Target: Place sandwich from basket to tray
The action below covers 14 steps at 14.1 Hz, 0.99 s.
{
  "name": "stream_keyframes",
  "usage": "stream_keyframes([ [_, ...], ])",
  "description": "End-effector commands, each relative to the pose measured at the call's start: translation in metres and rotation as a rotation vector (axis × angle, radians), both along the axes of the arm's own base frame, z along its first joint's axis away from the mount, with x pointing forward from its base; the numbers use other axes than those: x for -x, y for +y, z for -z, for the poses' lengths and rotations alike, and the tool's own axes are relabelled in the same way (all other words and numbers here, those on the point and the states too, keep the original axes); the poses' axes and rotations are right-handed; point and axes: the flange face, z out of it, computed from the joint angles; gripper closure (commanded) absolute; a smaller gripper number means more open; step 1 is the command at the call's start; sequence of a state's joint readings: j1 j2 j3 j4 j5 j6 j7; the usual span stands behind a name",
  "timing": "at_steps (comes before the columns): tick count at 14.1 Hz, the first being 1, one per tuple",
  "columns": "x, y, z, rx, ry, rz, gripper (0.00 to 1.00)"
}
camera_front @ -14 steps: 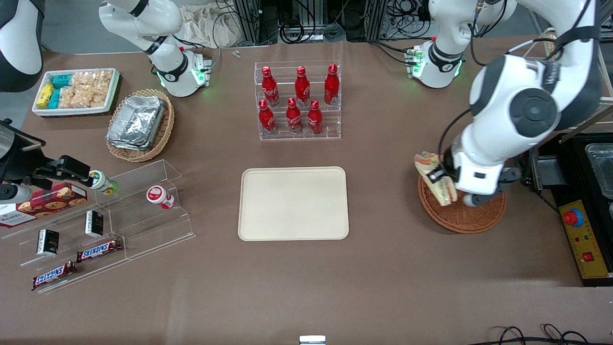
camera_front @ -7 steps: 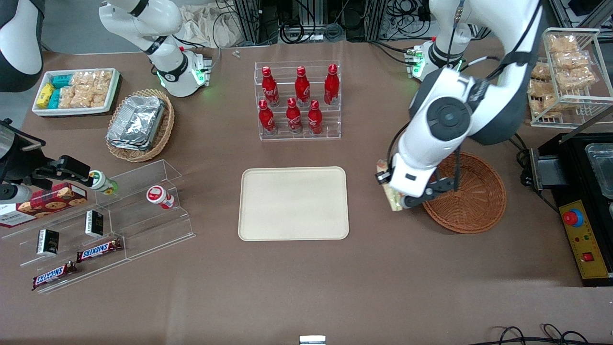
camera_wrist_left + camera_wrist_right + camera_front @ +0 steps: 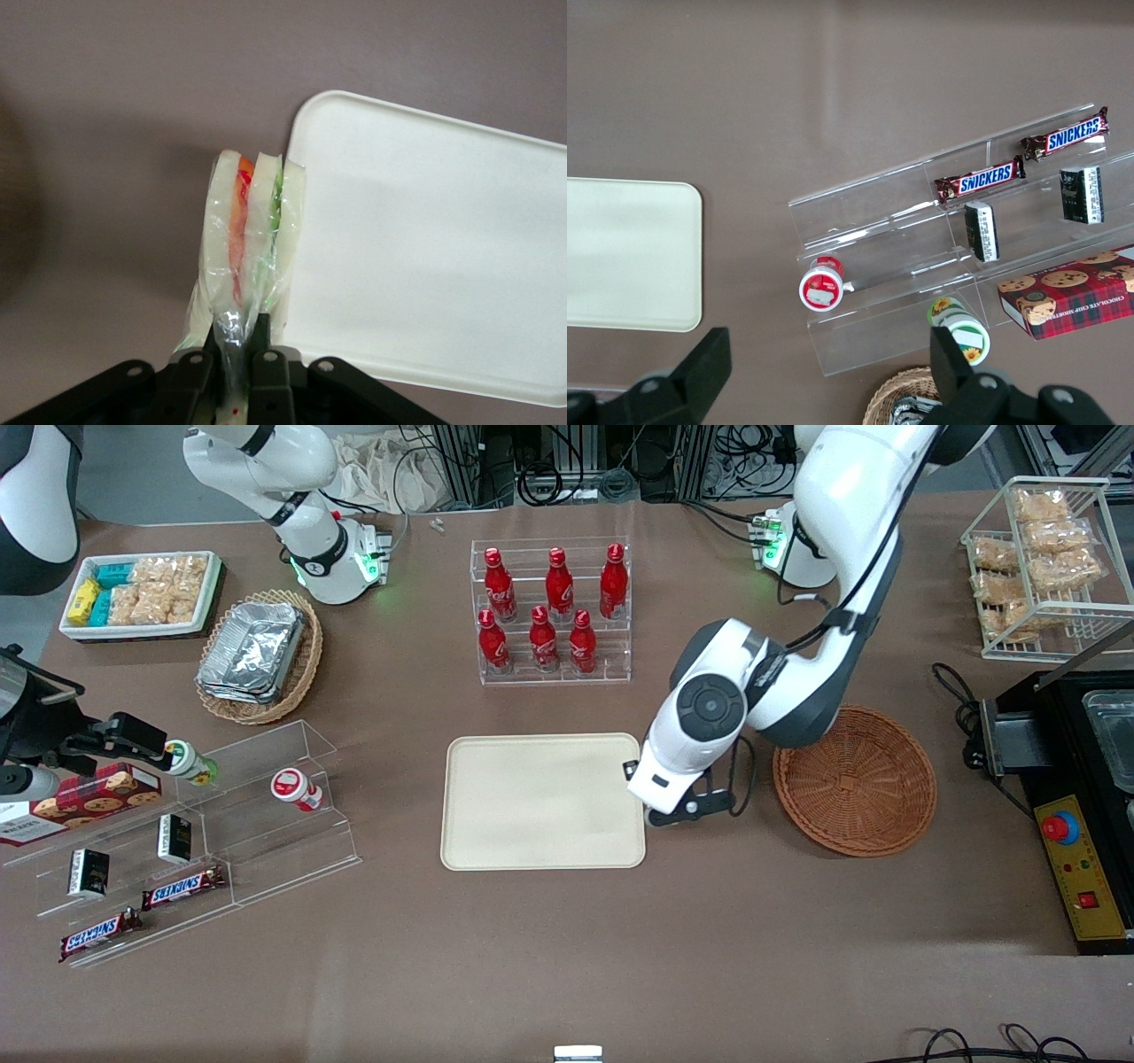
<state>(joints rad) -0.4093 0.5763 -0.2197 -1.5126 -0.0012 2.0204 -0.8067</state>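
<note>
The tray (image 3: 542,802) lies flat on the worktop (image 3: 567,957) nearest the front camera, its surface bare. At the tray's edge toward the working arm's end of the worktop hangs the tool (image 3: 237,367), clamped on the plastic wrap of the sandwich (image 3: 251,239). The wedge hangs upright from the closed fingers, its orange-red and green layers showing edge-on. In the wrist view the sandwich sits over the tray's rim near a rounded corner, part over bare worktop; it appears to be clear of both, though height cannot be read with confidence. In the front view the arm's body hides the sandwich altogether. Beside the arm, toward the working arm's end, the basket (image 3: 855,779) stands empty.

Judgement: the transfer step is in hand, with the load out of the basket and not yet fully over the tray. The next move calls for more travel inward across the tray, then a descent and release onto the flat surface.
</note>
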Motion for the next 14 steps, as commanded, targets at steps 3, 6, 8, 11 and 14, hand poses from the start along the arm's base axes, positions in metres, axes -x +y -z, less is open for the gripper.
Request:
stream_keyframes([
  [3,-0.005,-0.036,0.037,0.061,-0.073,0.105,1.0],
  [6,0.001,-0.047,0.067,0.072,-0.076,0.14,1.0],
  [8,0.001,-0.047,0.08,0.069,-0.065,0.139,1.0],
  [11,0.001,-0.045,0.082,0.072,-0.056,0.124,0.35],
  [14,-0.002,-0.042,0.055,0.078,-0.079,0.102,0.0],
])
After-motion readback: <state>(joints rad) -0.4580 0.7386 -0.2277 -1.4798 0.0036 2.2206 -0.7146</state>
